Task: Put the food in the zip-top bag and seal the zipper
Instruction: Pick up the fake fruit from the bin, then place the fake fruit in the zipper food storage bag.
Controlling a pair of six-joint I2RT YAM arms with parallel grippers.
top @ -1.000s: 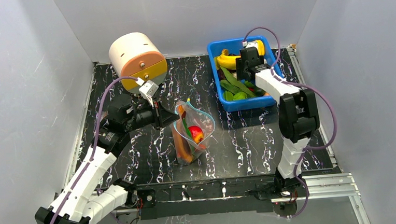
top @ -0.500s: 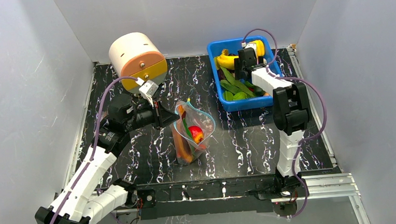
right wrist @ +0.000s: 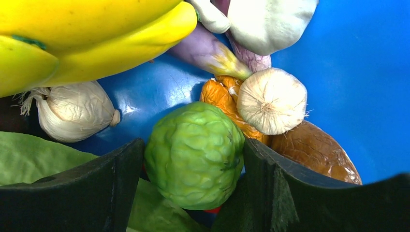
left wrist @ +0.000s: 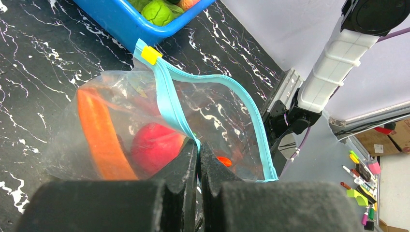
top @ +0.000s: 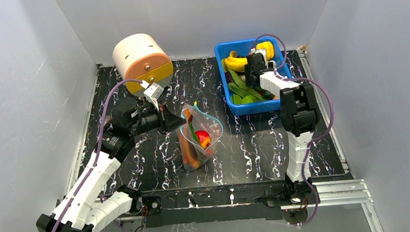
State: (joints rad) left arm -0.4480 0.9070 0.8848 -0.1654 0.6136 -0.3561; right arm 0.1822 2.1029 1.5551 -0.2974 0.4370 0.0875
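Left hand [left wrist: 198, 150]: mine, pressed together — pinching the zipper [left wrist: 167, 96] of the zip-top bag [left wrist: 227, 121].
Right hand [right wrist: 193, 145]: mine, spread — flanking a green fruit [right wrist: 188, 166] in the blue bin [right wrist: 358, 72].

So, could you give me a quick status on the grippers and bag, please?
Left gripper shut on zip-top bag rim, mouth open. Right gripper open astride bumpy green fruit in blue bin. Garlic bulbs crowd it.

The top camera looks down from behind over the table [top: 258, 145]. Wrist cameras sit close: left on the zip-top bag [left wrist: 222, 111], right in the blue bin [right wrist: 367, 72], both also seen from above
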